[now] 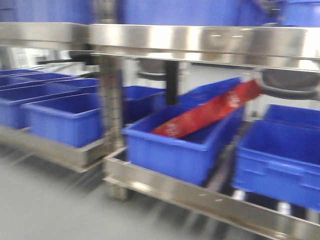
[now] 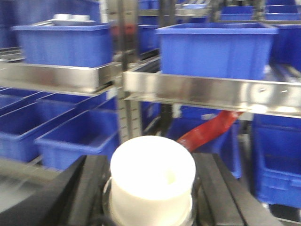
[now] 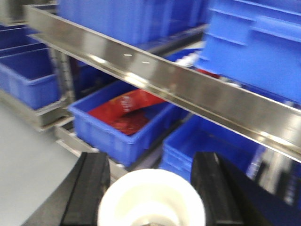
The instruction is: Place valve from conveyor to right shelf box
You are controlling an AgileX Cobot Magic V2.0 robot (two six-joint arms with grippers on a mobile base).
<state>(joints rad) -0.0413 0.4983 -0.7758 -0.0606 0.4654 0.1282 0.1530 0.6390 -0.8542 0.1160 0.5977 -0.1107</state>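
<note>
In the left wrist view a whitish cylindrical valve end (image 2: 153, 174) sits between the black fingers (image 2: 87, 188) of my left gripper (image 2: 153, 193), which is shut on it. The right wrist view shows another whitish, cup-like valve end (image 3: 150, 197) gripped between the black fingers (image 3: 91, 188) of my right gripper (image 3: 151, 190). I cannot tell whether these are one valve or two. The metal body and lever are hidden. Both grippers face steel shelves of blue boxes. The conveyor is out of view, and the exterior view shows neither gripper.
A blue box (image 1: 175, 150) on the lower shelf holds a red bag (image 1: 210, 112). Another blue box (image 1: 280, 160) stands to its right, more (image 1: 60, 117) to the left. A steel shelf rail (image 1: 200, 42) runs overhead. The same red bag (image 3: 124, 110) shows ahead of my right gripper. Grey floor (image 1: 45, 200) lies below.
</note>
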